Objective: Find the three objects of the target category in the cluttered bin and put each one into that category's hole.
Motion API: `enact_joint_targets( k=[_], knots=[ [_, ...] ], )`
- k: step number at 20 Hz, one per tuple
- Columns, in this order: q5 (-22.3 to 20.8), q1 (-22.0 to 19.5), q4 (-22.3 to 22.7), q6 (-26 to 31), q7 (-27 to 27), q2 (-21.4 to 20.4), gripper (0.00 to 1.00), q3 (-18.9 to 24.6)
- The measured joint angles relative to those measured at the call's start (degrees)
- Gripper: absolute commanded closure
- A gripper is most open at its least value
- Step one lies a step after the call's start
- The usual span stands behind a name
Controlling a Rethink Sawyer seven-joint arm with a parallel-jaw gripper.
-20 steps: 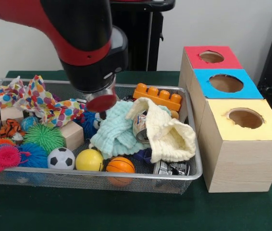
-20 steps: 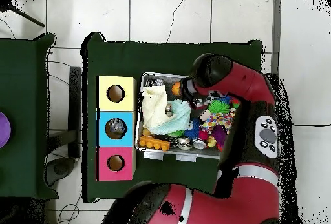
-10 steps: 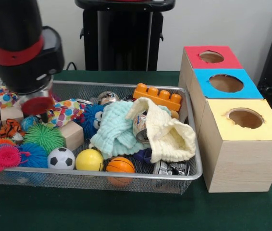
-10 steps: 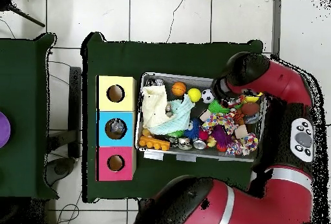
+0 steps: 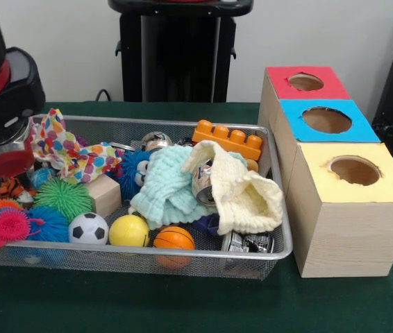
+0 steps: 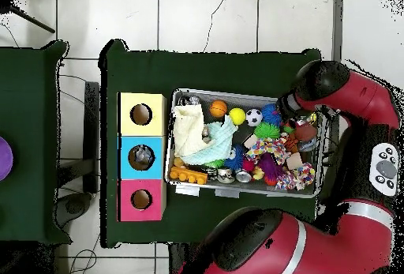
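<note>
The red arm (image 6: 347, 97) hangs over the bin's (image 6: 237, 192) end farthest from the three coloured boxes (image 6: 141, 156).

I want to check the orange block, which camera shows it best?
The front view: the orange block shows its studs, at the bin's far side. Overhead, it is only a small orange strip.

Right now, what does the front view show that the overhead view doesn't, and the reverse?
Front only: the yellow box's wooden front wall. Overhead only: something lying inside the blue box's hole, and the arm's whole sweep. Both: the bin, pale cloths, orange brick, and three coloured boxes.
</note>
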Motion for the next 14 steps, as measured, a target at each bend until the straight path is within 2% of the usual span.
enact_joint_targets(
  k=[14],
  knots=[
    [-0.45,-0.57,-0.07,-2.52,0.00,3.28,1.00,4.19]
  ],
)
